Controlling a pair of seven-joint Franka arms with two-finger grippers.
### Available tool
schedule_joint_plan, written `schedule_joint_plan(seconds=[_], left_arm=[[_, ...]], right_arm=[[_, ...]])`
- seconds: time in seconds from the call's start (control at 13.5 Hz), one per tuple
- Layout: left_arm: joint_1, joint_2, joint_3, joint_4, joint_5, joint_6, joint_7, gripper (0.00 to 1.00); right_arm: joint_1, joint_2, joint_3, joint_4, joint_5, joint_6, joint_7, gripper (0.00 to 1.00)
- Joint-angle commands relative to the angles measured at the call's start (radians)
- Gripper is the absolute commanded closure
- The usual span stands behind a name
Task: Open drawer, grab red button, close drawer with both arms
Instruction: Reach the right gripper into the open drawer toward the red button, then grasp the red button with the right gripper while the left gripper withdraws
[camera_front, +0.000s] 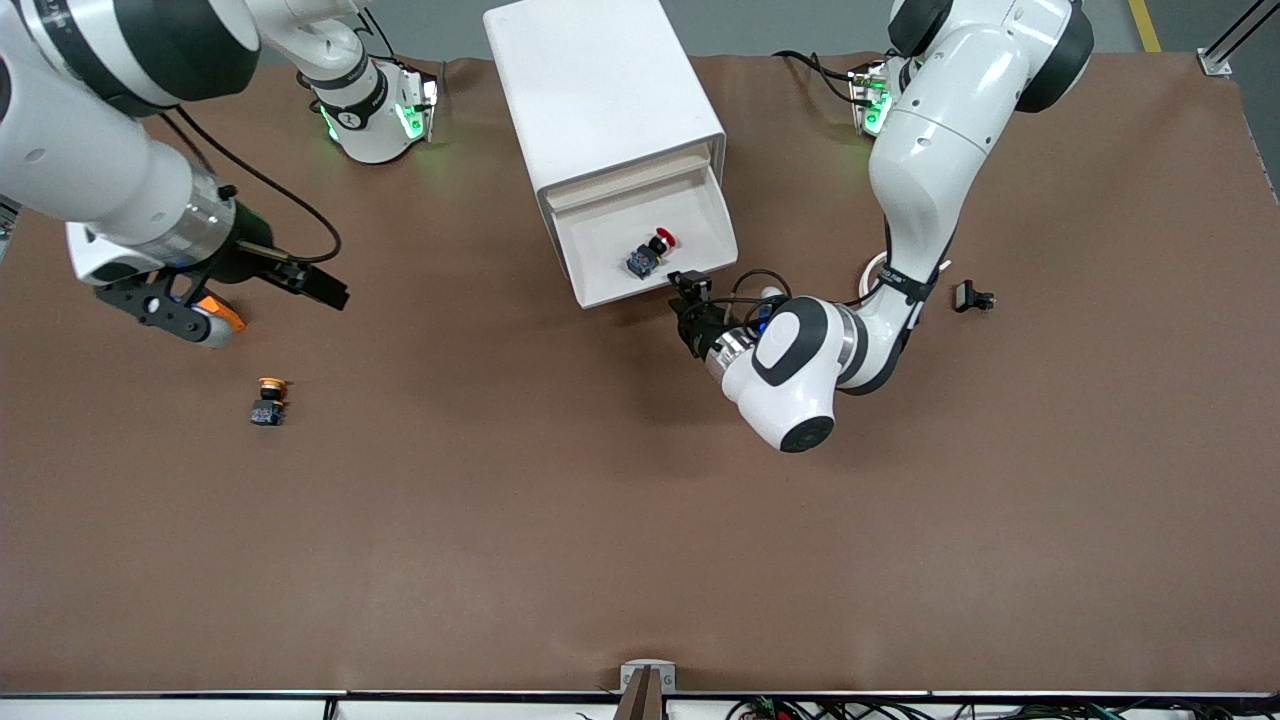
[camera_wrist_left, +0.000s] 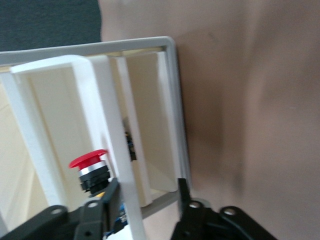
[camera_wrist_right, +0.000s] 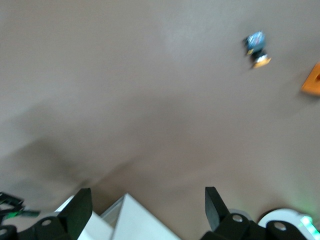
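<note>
The white cabinet (camera_front: 600, 90) has one drawer (camera_front: 600, 255) pulled out toward the front camera. The red-capped button (camera_front: 655, 248) lies in it, near its front wall. My left gripper (camera_front: 690, 290) is open and low at the drawer's front. In the left wrist view my left gripper (camera_wrist_left: 146, 187) straddles the drawer's front wall (camera_wrist_left: 122, 165). One finger (camera_wrist_left: 107, 200) is inside beside the button (camera_wrist_left: 92, 169), the other outside. My right gripper (camera_front: 262, 310) is open and empty, up in the air over the orange cube (camera_front: 225, 312). It also shows open in the right wrist view (camera_wrist_right: 147, 192).
A yellow-capped button (camera_front: 268, 400) lies on the brown table nearer the front camera than the cube, also in the right wrist view (camera_wrist_right: 256, 47). A small black part (camera_front: 972, 297) lies toward the left arm's end. A cable loops beside the left arm (camera_front: 880, 270).
</note>
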Motion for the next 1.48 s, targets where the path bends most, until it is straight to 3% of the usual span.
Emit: schedule_joint_plan(seconds=[0.0, 0.3, 0.59, 0.96, 1.11, 1.41], left_arm=[[0.011, -0.018, 0.007, 0.063, 0.048, -0.003, 0.038, 0.0], [0.052, -0.073, 0.009, 0.106, 0.054, -0.006, 0.194, 0.0], [0.135, -0.151, 0.01, 0.108, 0.054, 0.001, 0.289, 0.0], [0.208, -0.28, 0.061, 0.108, 0.12, 0.041, 0.462, 0.0], [0.21, -0.314, 0.085, 0.108, 0.207, 0.046, 0.539, 0.0], [0.222, -0.368, 0.085, 0.091, 0.386, 0.04, 0.895, 0.0]], right_arm=[[0.105, 0.009, -0.01, -0.001, 0.045, 0.023, 0.198, 0.0], [0.244, 0.007, -0.01, -0.087, 0.054, 0.119, 0.41, 0.0], [0.422, 0.039, -0.012, -0.171, 0.051, 0.346, 0.646, 0.0], [0.541, 0.131, -0.013, -0.168, 0.004, 0.449, 0.8, 0.0], [0.585, 0.173, -0.013, -0.168, -0.03, 0.486, 0.878, 0.0], [0.647, 0.236, -0.013, -0.164, -0.096, 0.508, 0.961, 0.0]])
